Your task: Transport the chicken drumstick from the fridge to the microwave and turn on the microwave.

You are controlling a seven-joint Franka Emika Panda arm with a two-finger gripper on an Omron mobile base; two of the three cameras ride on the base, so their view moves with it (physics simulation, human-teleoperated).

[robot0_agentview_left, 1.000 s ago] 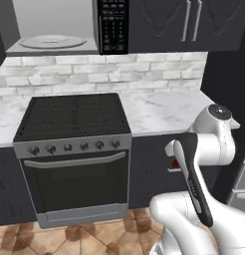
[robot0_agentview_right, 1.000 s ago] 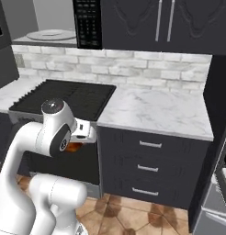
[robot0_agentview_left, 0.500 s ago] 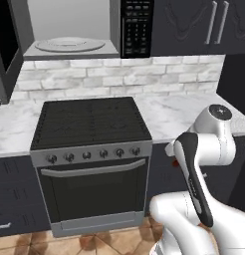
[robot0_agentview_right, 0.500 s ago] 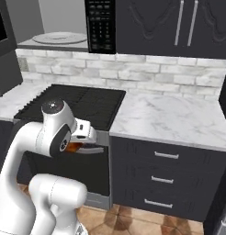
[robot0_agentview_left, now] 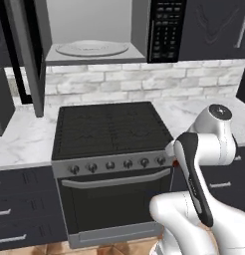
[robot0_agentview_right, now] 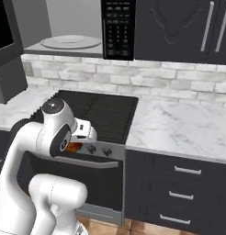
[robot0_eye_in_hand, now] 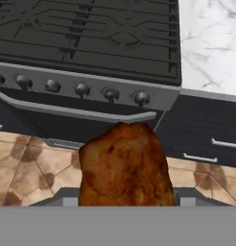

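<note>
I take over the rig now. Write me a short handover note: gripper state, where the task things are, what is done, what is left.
Gripper: shut on the chicken drumstick, held low in front of the stove.
Microwave: above the stove, door open, white plate inside with nothing on it.
Done: drumstick is picked up and carried as far as the stove.
Left: lift the drumstick onto the plate, release, close the door, press start on the button panel.

Glossy browned chicken drumstick (robot0_eye_in_hand: 123, 166), veined marble counter (robot0_agentview_right: 183, 126), matt black stove (robot0_agentview_left: 110, 128).
</note>
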